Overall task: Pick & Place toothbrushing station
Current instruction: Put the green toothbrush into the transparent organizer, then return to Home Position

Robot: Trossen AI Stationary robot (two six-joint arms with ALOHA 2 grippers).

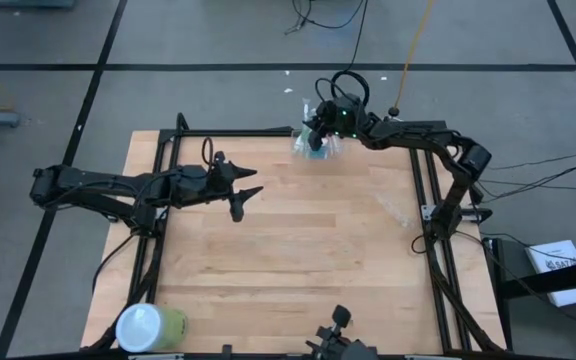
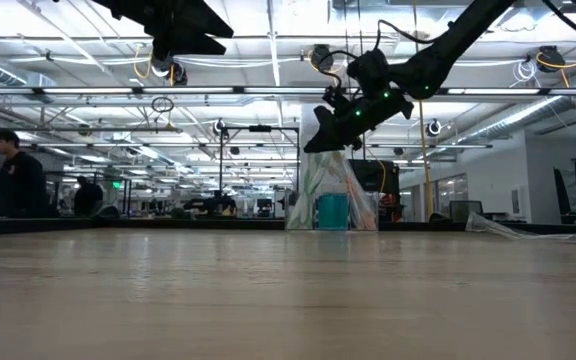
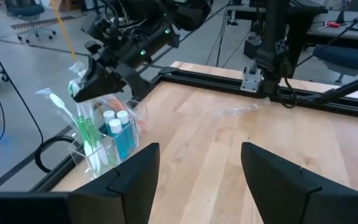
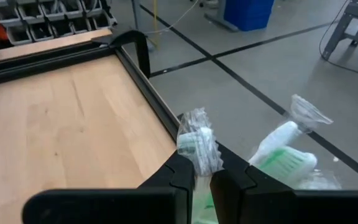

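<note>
The toothbrushing station (image 3: 107, 146), a small clear holder with wrapped toothbrushes and blue tubes, stands at the table's far edge (image 1: 313, 150), also in the low view (image 2: 330, 208). My right gripper (image 3: 87, 87) is above it, shut on a wrapped green toothbrush (image 4: 197, 146). A second wrapped toothbrush (image 4: 284, 152) stands beside that one. My left gripper (image 1: 250, 192) hovers open over the table's left middle, with nothing between its fingers (image 3: 135, 180). My right gripper pinches the upper end of the wrapped green toothbrush (image 4: 199, 155) between its two fingers, clear wrapper and all. The fingers slant down from the table's right side. The brush stands nearly upright and runs down into the clear holder (image 3: 95, 134).
A big green cylinder with a white lid (image 1: 148, 327) lies at the near left corner. A scrap of clear plastic (image 1: 398, 208) lies near the right rail. Black frame rails (image 1: 430, 200) border the table. People stand in the room beyond (image 2: 13, 180).
</note>
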